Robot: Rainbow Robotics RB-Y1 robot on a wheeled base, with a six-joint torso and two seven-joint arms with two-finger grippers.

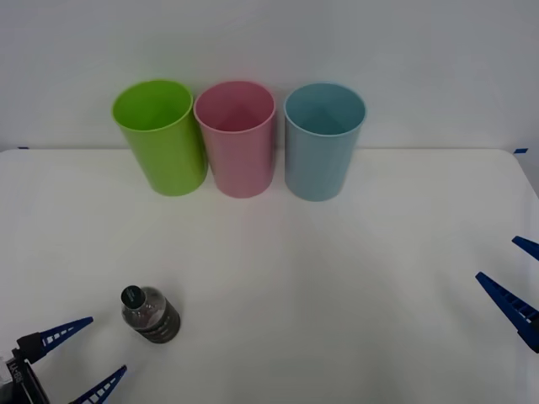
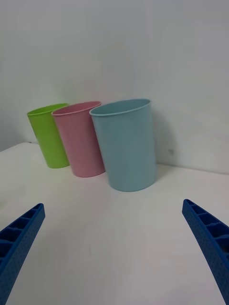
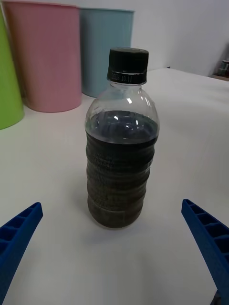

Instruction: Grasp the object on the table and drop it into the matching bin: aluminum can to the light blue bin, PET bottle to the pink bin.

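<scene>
The PET bottle (image 1: 151,315), small and clear with a black cap and dark liquid inside, stands upright on the white table (image 1: 337,286) near the front left. My left gripper (image 1: 88,358) is open just in front and to the left of it, not touching; in the left wrist view the bottle (image 3: 121,143) stands a short way beyond my own spread fingers (image 3: 16,236). The pink bin (image 1: 237,138) stands at the back between a lime green bin and the light blue bin (image 1: 322,140). My right gripper (image 1: 515,286) waits open at the table's right edge.
The lime green bin (image 1: 160,135) stands left of the pink one, the three in a row by the white back wall. In the right wrist view the light blue bin (image 2: 125,143) is nearest, then the pink bin (image 2: 81,138). Bare tabletop spans the middle.
</scene>
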